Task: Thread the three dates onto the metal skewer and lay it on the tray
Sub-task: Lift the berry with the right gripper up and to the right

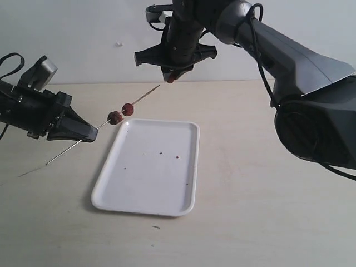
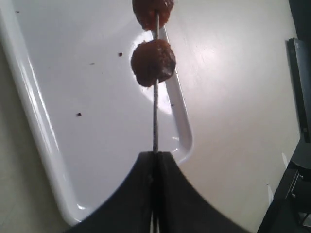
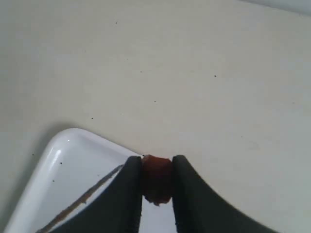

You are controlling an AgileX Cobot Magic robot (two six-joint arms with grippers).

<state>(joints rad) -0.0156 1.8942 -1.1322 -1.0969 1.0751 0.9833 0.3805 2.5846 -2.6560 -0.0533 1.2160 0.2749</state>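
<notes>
Tray point(image 1: 150, 183) is lying under both grippers; left gripper point(image 1: 92, 132) is clamping skewer point(image 1: 142, 98) tight, two dates point(image 1: 128, 109) riding it just ahead. Right gripper point(image 1: 173, 75) is pinching 3rd date point(image 1: 170, 78) just past skewer's point, approx on-axis.

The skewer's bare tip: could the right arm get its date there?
Probably yes: the skewer tip points toward the right pincer holding the date, nothing between; threaded dates sit lower.

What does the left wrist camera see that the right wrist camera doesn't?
Only the left wrist view: two dates threaded on the metal skewer, which the shut left gripper pinches. Only the right wrist view: the third date, held in the right gripper, not yet threaded. Both: the white tray.
</notes>
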